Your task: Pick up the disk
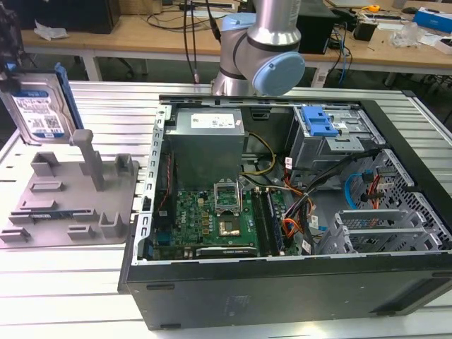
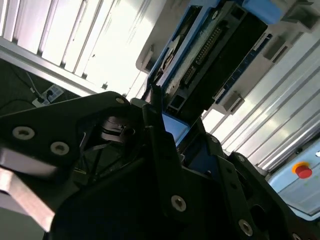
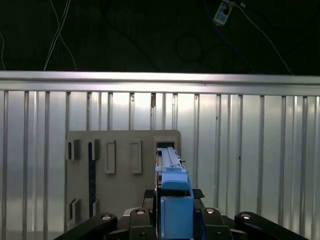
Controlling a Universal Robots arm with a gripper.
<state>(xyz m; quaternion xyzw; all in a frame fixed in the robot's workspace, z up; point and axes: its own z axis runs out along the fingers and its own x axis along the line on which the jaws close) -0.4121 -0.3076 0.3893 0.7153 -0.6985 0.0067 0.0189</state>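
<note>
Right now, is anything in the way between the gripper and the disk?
No. The gripper is already closed on the disk, which is held upright above the grey tray, apart from it. Nothing visible stands between them.

You are looking at a ribbed aluminium table [image 1: 63, 282] carrying a grey plastic tray [image 1: 70, 201] at the exterior view's left and an open computer case [image 1: 282, 296] beside it.
</note>
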